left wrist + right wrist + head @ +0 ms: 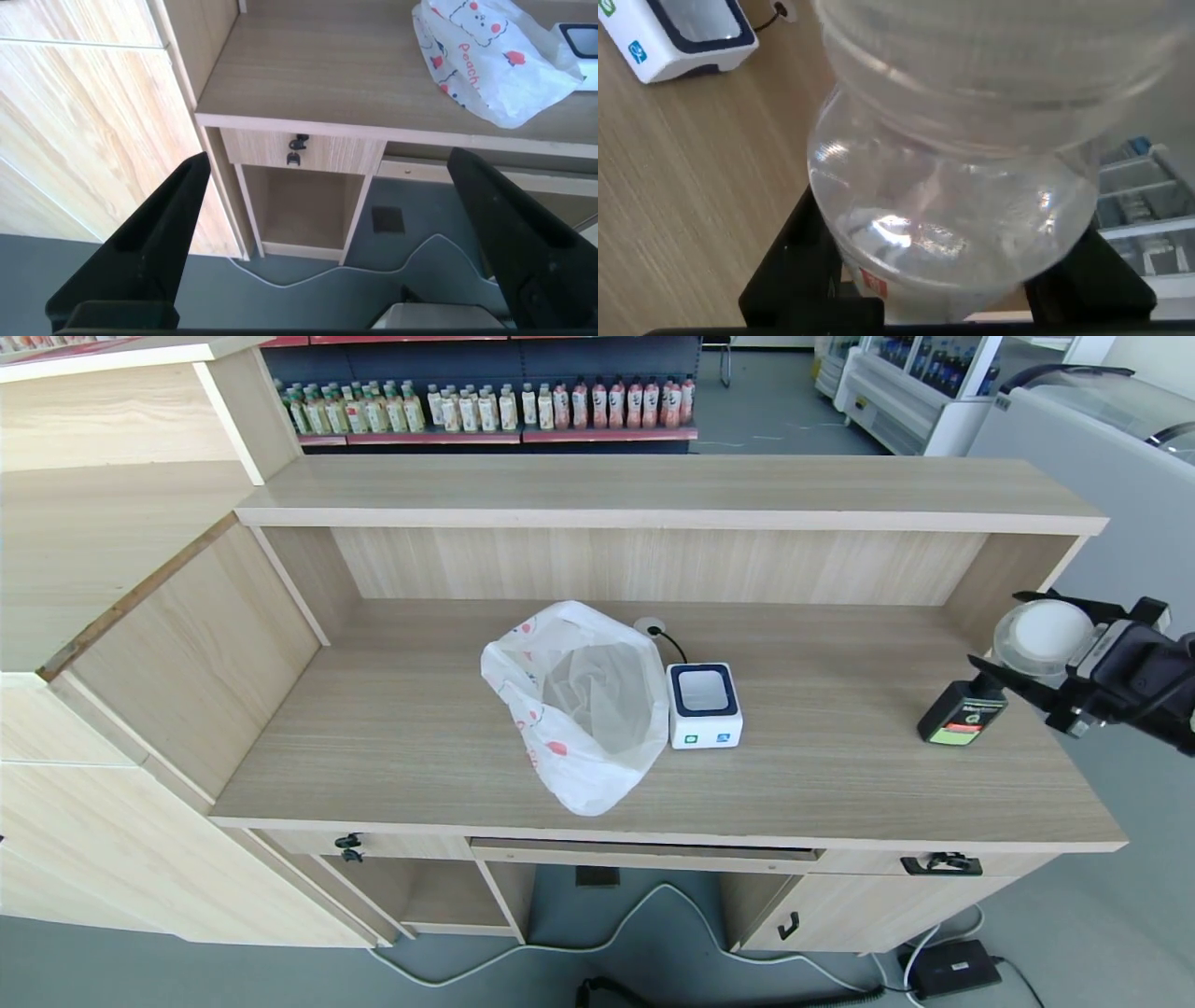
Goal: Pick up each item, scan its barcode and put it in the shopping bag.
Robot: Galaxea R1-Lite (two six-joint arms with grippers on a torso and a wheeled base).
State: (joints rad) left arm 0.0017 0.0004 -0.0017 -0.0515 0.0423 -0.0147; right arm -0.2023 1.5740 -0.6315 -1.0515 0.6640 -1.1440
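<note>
- Right pincer (999, 633) is clamped on the jar (1050, 633), one finger on each side of its round body, out at the right end of the counter (840, 775), just beside a black bottle (962, 711).
- Left pincer (327, 252) hangs spread apart and holding nothing, low off the counter's near left corner.
- Next up, I'd guess: carry the jar left to the scanner (705, 705) and turn its label toward the window. I can't tell where the barcode sits, so rotate slowly.
- The jar looks like smooth clear plastic with a white lid and curved walls – slippery, so keep the squeeze firm and avoid jerks.
- The scanner is a hard white box with a glossy dark-framed window.
- The bag (579, 709) sits just left of it – thin, crinkly, floppy, mouth facing up, so lower the jar in rather than dropping it.
</note>
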